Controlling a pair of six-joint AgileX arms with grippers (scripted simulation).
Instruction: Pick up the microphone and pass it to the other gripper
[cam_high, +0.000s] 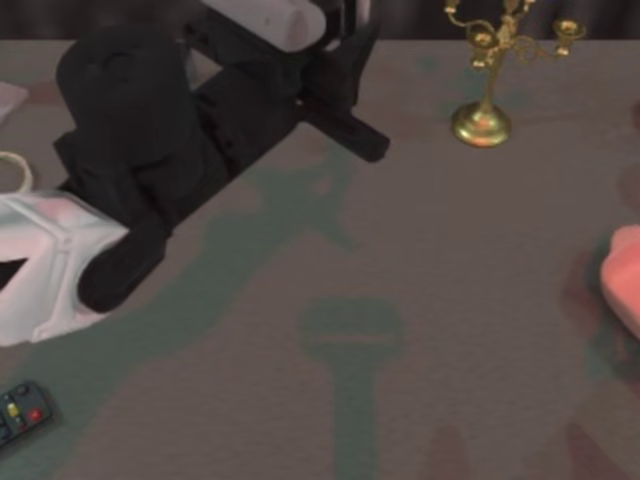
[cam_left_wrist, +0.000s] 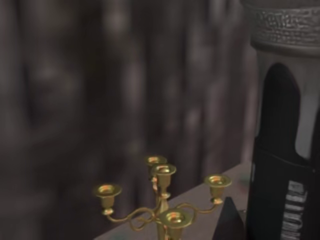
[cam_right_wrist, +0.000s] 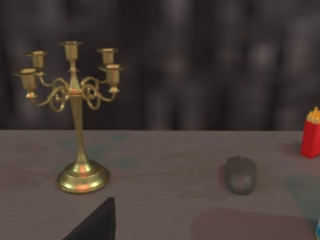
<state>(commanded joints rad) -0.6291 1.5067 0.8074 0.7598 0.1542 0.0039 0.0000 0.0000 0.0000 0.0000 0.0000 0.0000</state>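
The left gripper (cam_high: 345, 95), raised over the table's far left, clamps the microphone (cam_left_wrist: 282, 125), seemingly ready for handover. The right gripper is out of view.

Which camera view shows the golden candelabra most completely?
The right wrist view: the whole candelabra stands there, base to cups. The top view shows it from above, partly cropped. The left wrist view shows only its upper cups.

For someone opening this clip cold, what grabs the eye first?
The bulky black left arm fills the top view's upper left, its pincer holding the silver-headed microphone above the table. Next comes the golden candelabra at the far edge, right of centre.
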